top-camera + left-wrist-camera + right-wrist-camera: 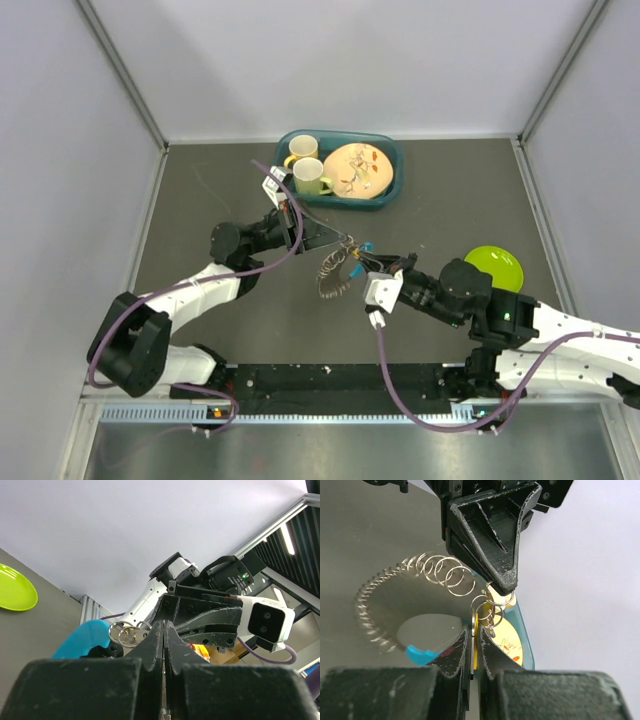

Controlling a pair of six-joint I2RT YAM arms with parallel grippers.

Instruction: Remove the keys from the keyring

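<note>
Above the grey table point(450, 210), between the two arms, the keys point(82, 637) are held in the air; the left gripper point(505, 581) is pinched fully together on the keyring point(129, 634) at its very tips; just beside it, the right gripper point(474, 647) is clamped tight on one thin key blade - edge-on between its fingers; a springy coil of wire loops point(380, 605) curves away from the ring.

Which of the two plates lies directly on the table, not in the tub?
The lime-green plate, beside the right arm. The other one, the pale orange plate with a pattern, sits inside the blue tub.
</note>
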